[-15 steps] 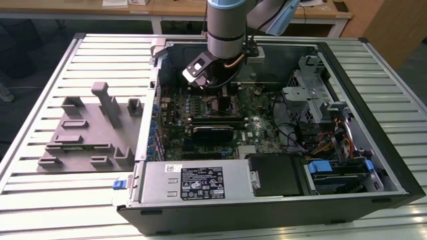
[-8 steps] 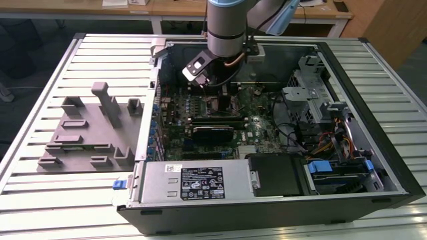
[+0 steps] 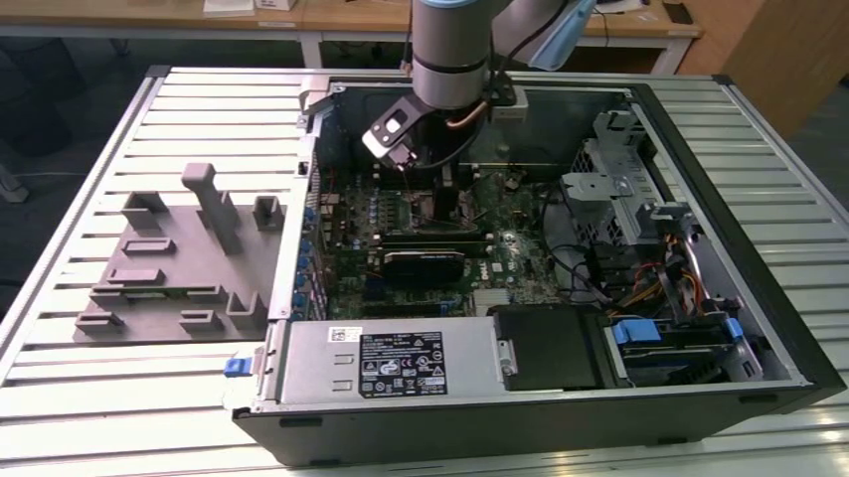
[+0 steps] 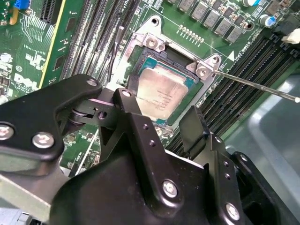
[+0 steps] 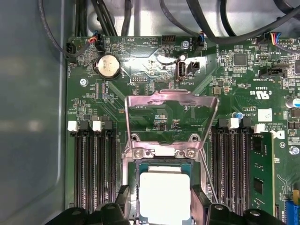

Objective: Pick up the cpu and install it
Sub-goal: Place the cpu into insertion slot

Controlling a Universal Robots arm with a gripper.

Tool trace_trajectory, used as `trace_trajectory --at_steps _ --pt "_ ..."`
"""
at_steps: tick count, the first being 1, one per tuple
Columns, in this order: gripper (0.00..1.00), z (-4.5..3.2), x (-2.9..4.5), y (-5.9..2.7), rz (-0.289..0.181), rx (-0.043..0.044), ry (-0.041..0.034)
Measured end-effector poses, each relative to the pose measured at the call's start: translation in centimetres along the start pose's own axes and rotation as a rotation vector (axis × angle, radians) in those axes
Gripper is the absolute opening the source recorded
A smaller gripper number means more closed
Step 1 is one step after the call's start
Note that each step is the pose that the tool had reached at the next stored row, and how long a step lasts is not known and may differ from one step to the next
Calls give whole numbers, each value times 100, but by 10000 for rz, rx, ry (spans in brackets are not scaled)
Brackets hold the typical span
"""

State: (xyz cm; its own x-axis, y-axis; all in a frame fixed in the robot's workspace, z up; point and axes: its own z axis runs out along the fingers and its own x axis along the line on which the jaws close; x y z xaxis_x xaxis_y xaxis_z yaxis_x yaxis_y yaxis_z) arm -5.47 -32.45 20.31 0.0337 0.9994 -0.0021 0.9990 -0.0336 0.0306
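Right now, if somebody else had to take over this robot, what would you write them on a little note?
Claw: down inside the open computer case, right at the cpu. Whether it is gripping can't be told.
Cpu: lying flat in its socket on the motherboard, silver top up.
Done: the cpu has reached the socket.
Left: the socket's metal frame is flipped open and its thin lever is up, so the cpu is not yet clamped in.
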Motion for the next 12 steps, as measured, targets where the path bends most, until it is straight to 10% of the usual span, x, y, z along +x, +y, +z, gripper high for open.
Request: trace_trajectory --at_steps 12 --pt "61 -29 0 1 0 0 1"
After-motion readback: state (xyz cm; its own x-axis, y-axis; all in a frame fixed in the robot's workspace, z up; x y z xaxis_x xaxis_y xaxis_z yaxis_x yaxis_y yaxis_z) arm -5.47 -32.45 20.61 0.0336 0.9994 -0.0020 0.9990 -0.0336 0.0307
